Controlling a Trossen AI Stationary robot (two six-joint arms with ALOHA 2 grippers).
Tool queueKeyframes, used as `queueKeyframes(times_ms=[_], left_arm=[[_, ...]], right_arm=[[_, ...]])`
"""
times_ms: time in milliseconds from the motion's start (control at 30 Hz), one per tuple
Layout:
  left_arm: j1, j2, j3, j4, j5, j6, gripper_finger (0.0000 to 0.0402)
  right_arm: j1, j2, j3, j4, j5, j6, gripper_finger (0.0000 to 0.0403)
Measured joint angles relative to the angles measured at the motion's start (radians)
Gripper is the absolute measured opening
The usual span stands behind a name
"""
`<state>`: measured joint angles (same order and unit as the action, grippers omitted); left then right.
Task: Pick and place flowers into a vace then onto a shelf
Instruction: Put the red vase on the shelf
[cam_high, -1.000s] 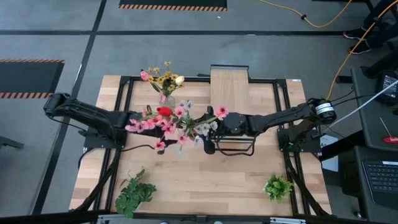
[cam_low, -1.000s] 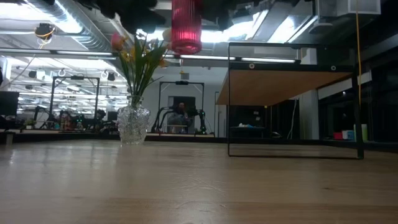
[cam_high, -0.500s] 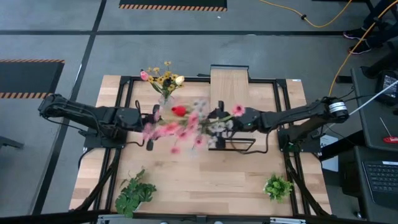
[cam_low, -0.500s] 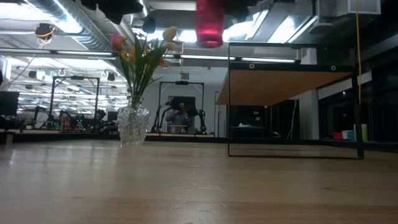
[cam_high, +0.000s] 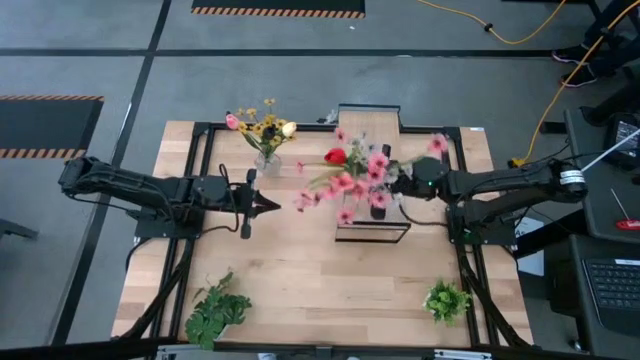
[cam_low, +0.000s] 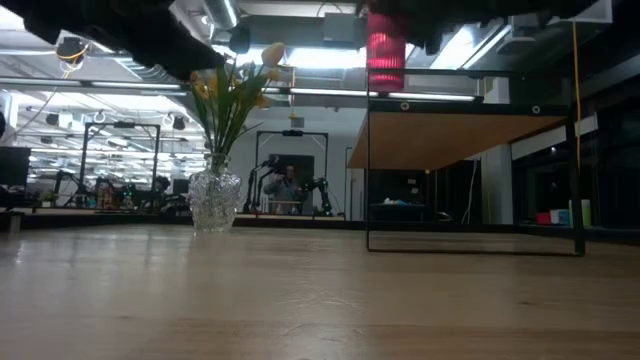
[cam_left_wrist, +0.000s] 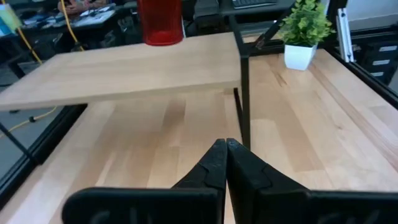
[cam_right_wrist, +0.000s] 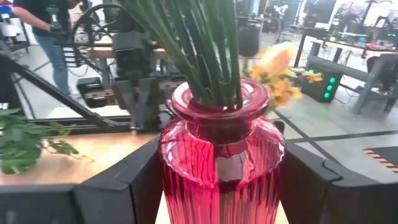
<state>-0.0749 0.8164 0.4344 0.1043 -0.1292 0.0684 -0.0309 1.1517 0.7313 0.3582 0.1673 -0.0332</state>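
Right now the right gripper (cam_high: 392, 188) is holding a red ribbed vase (cam_right_wrist: 221, 152) with its 2 fingers (cam_right_wrist: 134, 180) clamped on the 2 sides of the body, and it is carrying it in the air above the shelf (cam_high: 368, 135). A bunch of flowers (cam_high: 352, 178) — pink sprays and 1 red rose — is standing in this red vase, and the green stems are filling the neck. The left gripper (cam_high: 268, 203) is waiting over the table (cam_high: 320, 285), on the left of the shelf, with its fingers pressed together and nothing between them.

A second, clear vase (cam_low: 214, 200) is standing on the table near the far edge, well apart from the shelf, with yellow and pink flowers (cam_high: 262, 125) in it.

I think the red vase is glass, so it is probably stiff, smooth, a little slippery and easy to break. The tall flowers are likely making it top-heavy — it may tip if it is set down tilted. The wide ribbed belly seems the best place to hold it, not the narrow neck. The stems look soft and light and are only loose in the neck, so a quick swing could shake them.
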Motion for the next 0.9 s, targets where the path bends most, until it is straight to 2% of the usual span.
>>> queueKeyframes(times_ms=[167,467,667,900], left_arm=[[0.019,-0.001,-0.022,0.019,0.0,-0.022,0.0002],[0.018,-0.001,-0.036,0.049,-0.003,-0.021,0.0005],[0.018,-0.001,-0.036,0.05,-0.007,0.027,0.0002],[0.018,-0.001,-0.036,0.05,-0.008,0.048,0.0004]], right_arm=[[-0.117,-0.009,-0.014,0.005,-0.115,0.004,0.0242],[-0.36,-0.009,-0.014,-0.036,-0.253,0.033,0.0242],[-0.487,-0.009,-0.015,-0.041,-0.377,0.029,0.0242],[-0.597,-0.009,-0.015,-0.034,-0.437,0.021,0.0242]])
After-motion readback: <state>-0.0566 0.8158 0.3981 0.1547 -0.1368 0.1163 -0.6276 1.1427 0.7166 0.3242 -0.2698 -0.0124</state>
